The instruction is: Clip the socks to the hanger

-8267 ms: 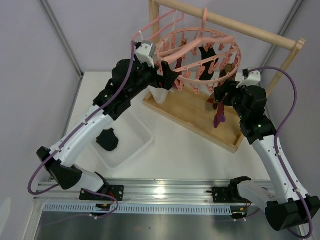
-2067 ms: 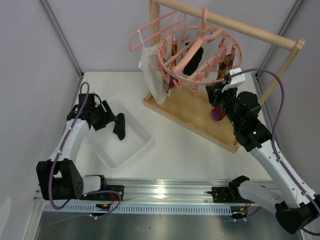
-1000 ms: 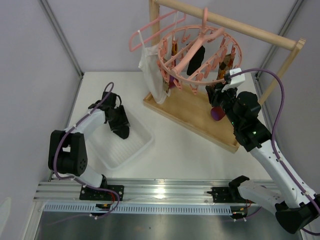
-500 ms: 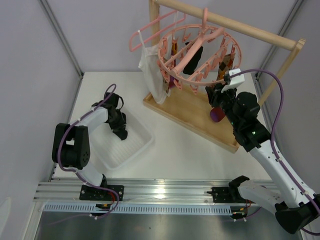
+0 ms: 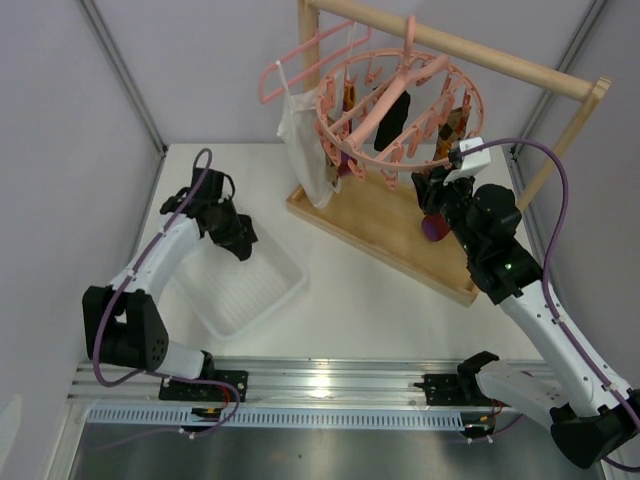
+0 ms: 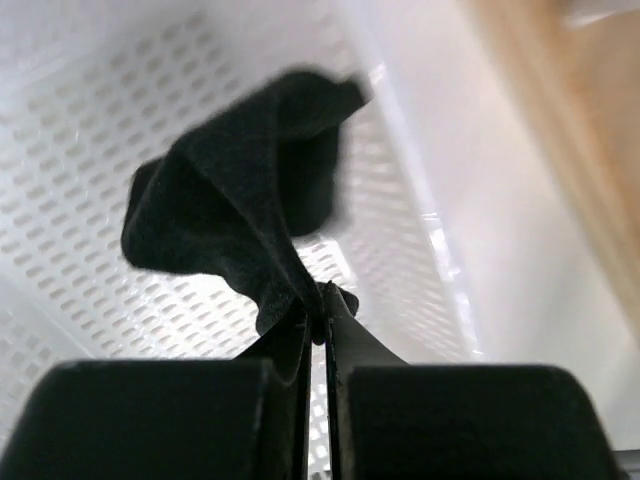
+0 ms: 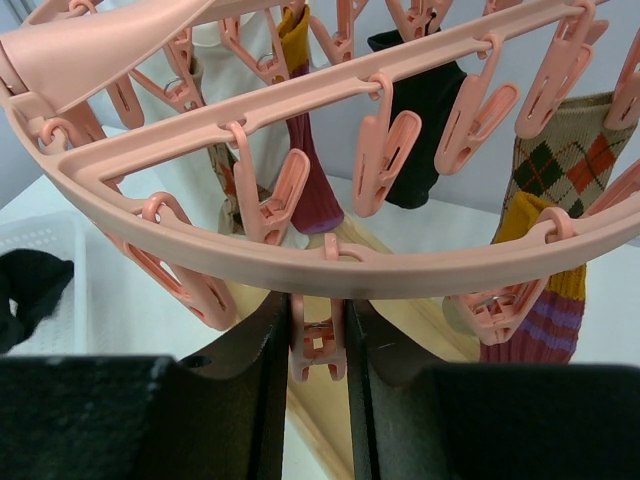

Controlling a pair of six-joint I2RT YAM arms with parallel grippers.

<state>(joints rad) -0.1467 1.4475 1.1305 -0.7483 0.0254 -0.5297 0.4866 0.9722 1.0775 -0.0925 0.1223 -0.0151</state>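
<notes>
The hanger [image 5: 400, 100], hung on the wooden rail [image 5: 500, 55], already carries several socks [image 7: 570, 150]. Over the white tray [image 5: 255, 300], the left tool [image 6: 318, 325] is clamped on one black sock [image 6: 240, 190], not yet clipped. The right tool [image 7: 318, 310] pinches an empty clip [image 7: 318, 345].

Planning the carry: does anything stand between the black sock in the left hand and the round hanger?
Yes: the white top hangs at the hanger's left side, across the sock's straight path.

- All three views checked: no word, number, brand or sign can be read.
- Even up close, the hanger [image 7: 420, 272] shows no lettering (plain pink plastic across the frame).
</notes>
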